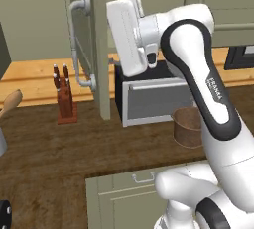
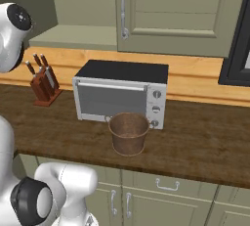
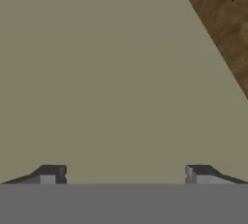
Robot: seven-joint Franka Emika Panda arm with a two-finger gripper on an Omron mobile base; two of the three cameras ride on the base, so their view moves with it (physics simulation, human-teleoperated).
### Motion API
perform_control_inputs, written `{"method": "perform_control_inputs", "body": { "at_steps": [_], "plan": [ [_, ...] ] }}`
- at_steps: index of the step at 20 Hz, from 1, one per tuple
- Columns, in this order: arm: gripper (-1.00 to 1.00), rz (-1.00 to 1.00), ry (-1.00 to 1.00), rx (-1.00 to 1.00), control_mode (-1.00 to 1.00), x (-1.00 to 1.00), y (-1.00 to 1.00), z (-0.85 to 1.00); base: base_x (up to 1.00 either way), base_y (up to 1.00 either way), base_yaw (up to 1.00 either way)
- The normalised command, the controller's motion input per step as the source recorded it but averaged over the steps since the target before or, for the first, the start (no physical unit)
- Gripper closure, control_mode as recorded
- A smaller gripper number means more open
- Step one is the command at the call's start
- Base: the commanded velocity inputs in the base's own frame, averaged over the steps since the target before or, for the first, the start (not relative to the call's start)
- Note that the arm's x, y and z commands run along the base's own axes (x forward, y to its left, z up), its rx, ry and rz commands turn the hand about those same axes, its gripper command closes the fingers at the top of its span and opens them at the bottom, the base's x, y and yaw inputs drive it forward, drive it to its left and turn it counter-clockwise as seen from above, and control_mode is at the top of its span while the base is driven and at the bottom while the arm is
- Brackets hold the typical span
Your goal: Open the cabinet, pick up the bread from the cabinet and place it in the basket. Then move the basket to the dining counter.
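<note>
The cabinet's left door (image 1: pixel 101 49) stands swung out, edge-on to the left base view, with its curved grey handle (image 1: pixel 79 44) on the left face. The right door (image 2: pixel 176 14) is closed. My hand (image 1: pixel 126 32) hangs just right of the open door's edge. In the hand view my gripper (image 3: pixel 126 174) is open and empty, its fingertips (image 3: pixel 53 174) close to a flat olive surface. The brown basket (image 2: pixel 128 132) (image 1: pixel 188 126) stands upright and empty on the dark counter in front of the toaster oven. The bread is hidden.
A toaster oven (image 2: pixel 122 95) sits behind the basket. A knife block (image 2: pixel 44 85) (image 1: pixel 64 96) stands to its left, below the open door. A wooden spoon (image 1: pixel 11 103) pokes in at the far left. Low olive cabinets (image 2: pixel 166 195) run under the counter.
</note>
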Motion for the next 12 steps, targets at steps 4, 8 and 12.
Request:
{"method": "perform_control_inputs", "body": {
  "at_steps": [4, 8, 12],
  "plan": [
    [-1.00, 0.00, 0.00, 0.00, -1.00, 0.00, 0.29, 0.00, 0.00, 0.00, 0.00],
    [-1.00, -0.07, 0.00, -0.03, -1.00, 0.00, 0.12, 0.00, 0.00, 0.00, 0.00],
    [-1.00, -0.06, 0.00, -0.07, -1.00, 0.00, -0.59, 0.00, 0.00, 0.00, 0.00]
  ]
}}
